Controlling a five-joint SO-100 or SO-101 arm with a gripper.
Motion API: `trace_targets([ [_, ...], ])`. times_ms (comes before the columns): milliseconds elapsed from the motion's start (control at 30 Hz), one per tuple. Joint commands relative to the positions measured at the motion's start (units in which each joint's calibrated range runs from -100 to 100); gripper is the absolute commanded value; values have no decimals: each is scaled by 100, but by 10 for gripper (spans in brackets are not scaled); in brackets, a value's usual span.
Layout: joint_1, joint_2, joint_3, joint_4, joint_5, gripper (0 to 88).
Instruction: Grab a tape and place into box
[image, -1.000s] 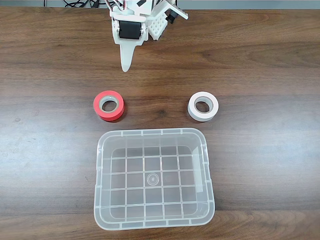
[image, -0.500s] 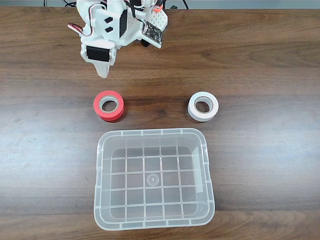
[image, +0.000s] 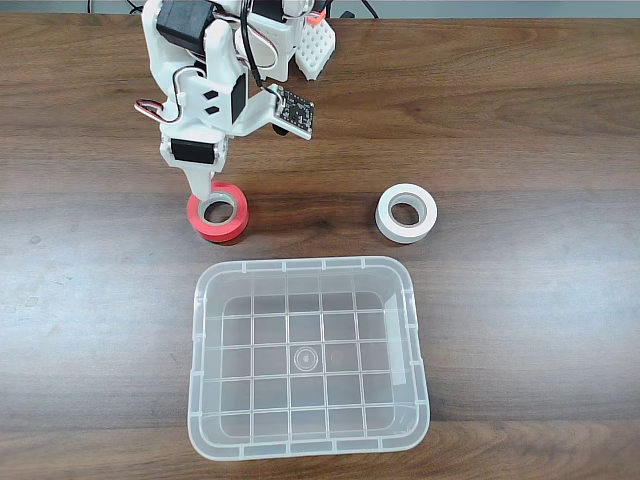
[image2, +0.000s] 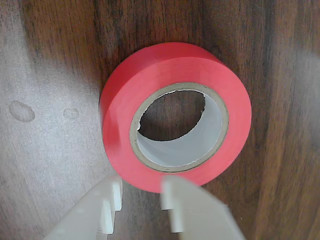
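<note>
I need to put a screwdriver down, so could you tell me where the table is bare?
Bare wood lies between the red tape and white tape, and either side of the box. It is crowded where the gripper meets the red tape.

White roll (image: 406, 213): lies flat on the table (image: 540, 120), hole up, right of centre in fixed view, w/ bare wood all round it. Table: dark brown wood, grain running left-right in fixed view, a seam crossing at roll height. Pale sheen on the wood at lower left. In wrist view the table (image2: 45, 100) shows same dark grain, w/ a glossy patch and two small round marks at left.
</note>
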Motion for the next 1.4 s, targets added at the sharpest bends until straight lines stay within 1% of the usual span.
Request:
trace_targets([
  [0, 58, -33, -448, -122, 13, 240],
  [567, 0, 8, -237, 237, 18, 240],
  [900, 15, 1166, -527, -45, 13, 236],
  [933, 7, 1206, -553, -45, 13, 225],
  [1033, 0, 1255, -579, -54, 13, 125],
  [1100, 0, 1255, -579, -54, 13, 74],
  [1200, 7, 1255, -579, -54, 13, 24],
  [1233, 7, 1255, -579, -54, 13, 12],
  [1367, 15, 1247, -579, -45, 13, 11],
])
